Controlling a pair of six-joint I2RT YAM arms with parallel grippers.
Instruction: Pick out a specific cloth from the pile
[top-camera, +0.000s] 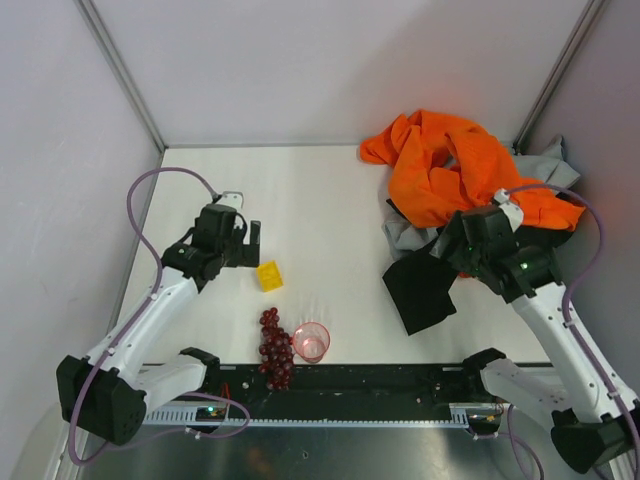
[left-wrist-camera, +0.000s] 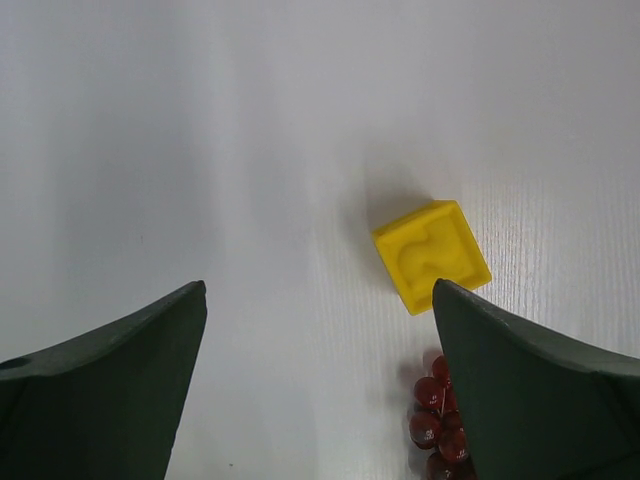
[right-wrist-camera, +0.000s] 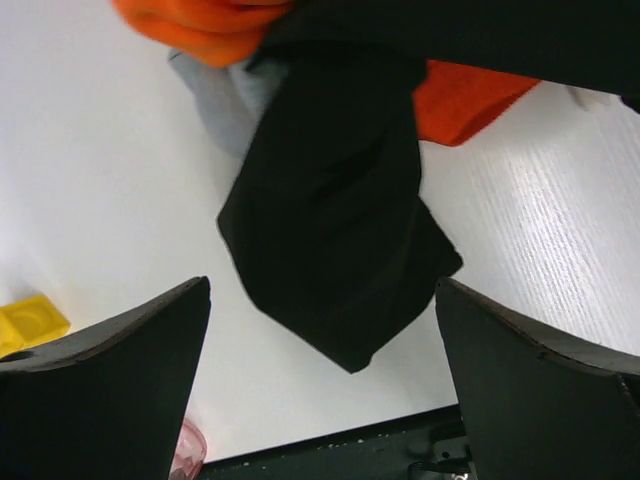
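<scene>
Orange-red cloth (right-wrist-camera: 468, 100) peeks out beside the black garment (right-wrist-camera: 330, 230) at the pile's (top-camera: 450, 170) near edge. Right gripper (right-wrist-camera: 322, 290) hovers over it wide open, empty; left gripper (left-wrist-camera: 320, 290) likewise, above the counter (left-wrist-camera: 200, 150).

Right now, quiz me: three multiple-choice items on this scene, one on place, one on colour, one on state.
1. Where does the pile lie? A near left; B far right; C centre.
2. The block's colour? A yellow; B blue; C green.
3. The left jaws are: A shut on the block; B shut empty; C open.
Answers: 1 B: it fills the far right corner. 2 A: yellow in every view. 3 C: a wide gap between them, nothing held.
</scene>
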